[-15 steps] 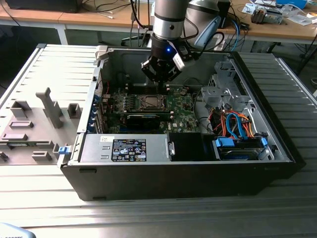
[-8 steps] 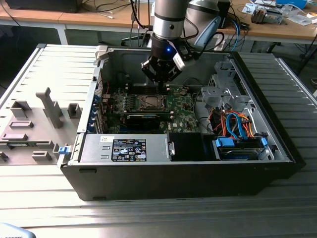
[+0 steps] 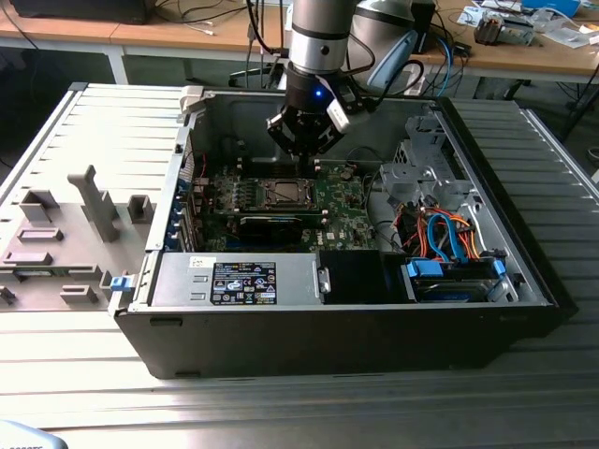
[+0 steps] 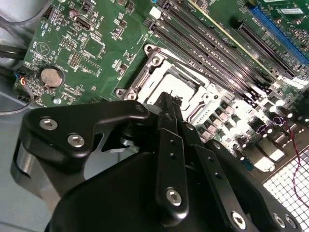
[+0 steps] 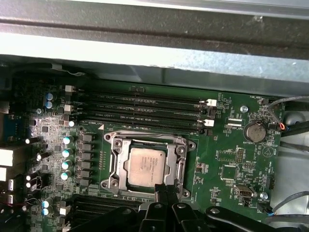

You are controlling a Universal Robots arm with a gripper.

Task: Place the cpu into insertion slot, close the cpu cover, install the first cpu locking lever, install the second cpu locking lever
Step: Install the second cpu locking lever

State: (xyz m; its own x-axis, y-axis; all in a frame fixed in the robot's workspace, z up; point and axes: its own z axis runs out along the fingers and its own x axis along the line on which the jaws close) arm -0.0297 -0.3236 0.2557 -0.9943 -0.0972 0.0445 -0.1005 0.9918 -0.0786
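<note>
In the exterior view, the black gripper (image 3: pixel 301 142) hung inside the open dark computer case (image 3: pixel 374 327), just above the green circuit board (image 3: pixel 342 210) near the frame's centre. In the first wrist view the small square silvery-grey cpu (image 5: pixel 146 166) lay seated in the silver-rimmed insertion slot (image 5: pixel 114 164) at lower centre, with the thin silvery metal cpu cover (image 5: pixel 179 162) framing it. The gripper's black fingers (image 4: pixel 170 145) were pressed together, holding nothing, their tips poised just over the socket's edge.
</note>
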